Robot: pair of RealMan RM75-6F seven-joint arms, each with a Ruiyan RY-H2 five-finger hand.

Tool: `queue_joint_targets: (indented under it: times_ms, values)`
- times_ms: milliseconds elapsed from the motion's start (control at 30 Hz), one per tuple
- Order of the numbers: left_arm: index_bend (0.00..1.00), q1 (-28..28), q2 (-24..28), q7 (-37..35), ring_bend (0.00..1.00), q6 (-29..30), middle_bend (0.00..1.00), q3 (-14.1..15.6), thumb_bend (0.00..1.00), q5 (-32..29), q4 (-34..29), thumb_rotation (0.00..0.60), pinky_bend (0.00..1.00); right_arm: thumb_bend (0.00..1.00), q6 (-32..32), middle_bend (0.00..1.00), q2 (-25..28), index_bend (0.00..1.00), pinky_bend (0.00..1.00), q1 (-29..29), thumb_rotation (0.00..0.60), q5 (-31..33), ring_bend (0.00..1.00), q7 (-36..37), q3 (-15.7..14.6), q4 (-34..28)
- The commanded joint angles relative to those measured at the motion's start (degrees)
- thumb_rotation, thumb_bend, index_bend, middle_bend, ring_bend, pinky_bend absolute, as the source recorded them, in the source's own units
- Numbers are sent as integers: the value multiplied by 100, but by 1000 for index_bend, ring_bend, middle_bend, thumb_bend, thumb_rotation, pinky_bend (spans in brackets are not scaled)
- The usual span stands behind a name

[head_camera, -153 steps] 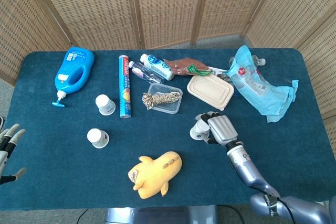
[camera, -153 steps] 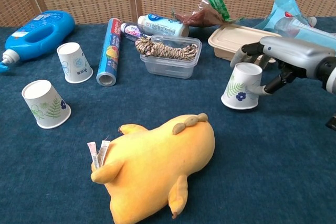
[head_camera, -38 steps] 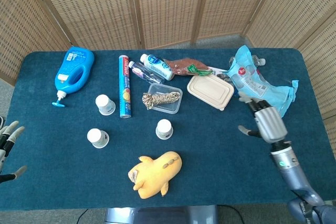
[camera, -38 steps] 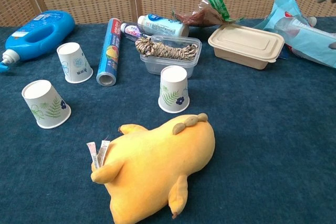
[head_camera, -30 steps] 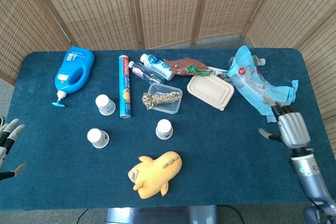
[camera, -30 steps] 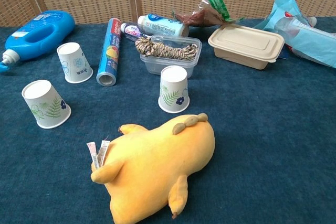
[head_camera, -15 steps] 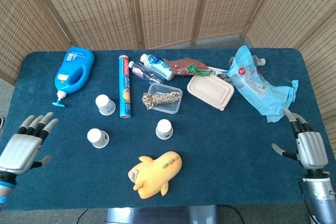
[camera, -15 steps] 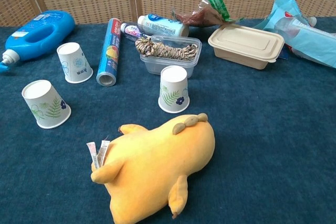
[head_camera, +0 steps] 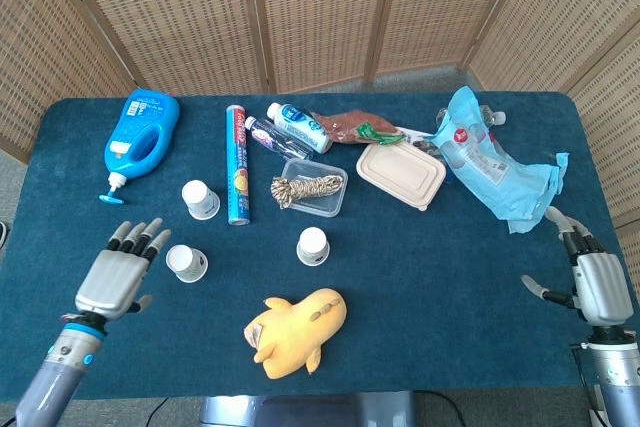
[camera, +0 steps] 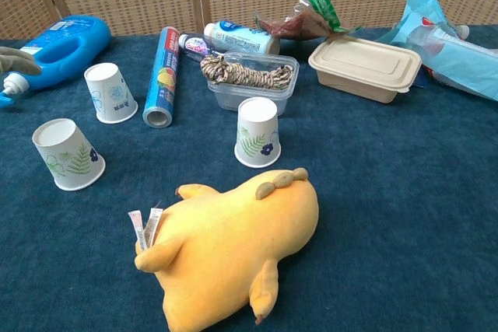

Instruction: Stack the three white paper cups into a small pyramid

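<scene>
While all three cups sit apart and upside down on the blue bench [head_camera: 420, 287], I hold nothing in either hand. My left hand [head_camera: 113, 277] hovers with fingers [head_camera: 140, 235] spread, just left of the front-left cup [head_camera: 186, 263]. The back-left cup [head_camera: 200, 199] stands beside the blue tube [head_camera: 237, 163]. The middle cup [head_camera: 313, 246] stands just in front of the clear tub of rope [head_camera: 311, 187], behind the yellow plush [head_camera: 297, 330]. My right hand [head_camera: 592, 285] is at the bench's right edge, fingers apart, well clear of every cup. No stacking done yet.
</scene>
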Motion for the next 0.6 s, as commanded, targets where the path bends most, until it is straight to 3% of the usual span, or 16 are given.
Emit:
queue_joint_targets:
  times_ms: [33,267,433,600]
  values:
    - [0,-219,-286,298,0,70,0,-94,245,-413,100,600,0,31,-19,183,5,0,340,-11,600,-12,172,34,14,-5]
    - [0,-555,-661,456,0,36,0,-211,245,-1021,518,600,43,31,-74,183,-14,0,340,-18,600,-57,172,49,40,-10]
    - [0,-774,-920,451,0,-58,0,-203,245,-1181,913,600,255,36,-140,186,-15,0,339,-23,600,-42,172,116,65,-2]
    - [44,-910,-1081,447,47,-147,21,-68,246,-1216,1111,600,324,38,-147,188,-24,0,339,-36,600,-31,172,152,108,3]
